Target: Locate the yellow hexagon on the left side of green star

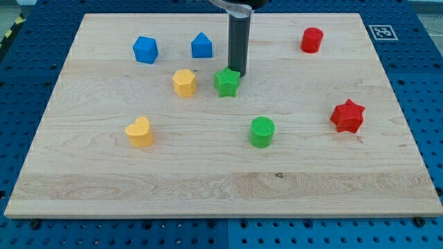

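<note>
The yellow hexagon point(184, 82) lies on the wooden board, left of the green star point(226, 82), with a small gap between them. My tip point(239, 71) stands just above and to the right of the green star, touching or nearly touching its upper right edge. The rod rises straight up out of the view's top.
A blue cube point(145, 50) and a blue house-shaped block point(201, 45) lie above the yellow hexagon. A yellow heart point(140, 132) is at lower left, a green cylinder point(261, 132) below the star, a red cylinder point(312, 40) at upper right, a red star point(347, 116) at right.
</note>
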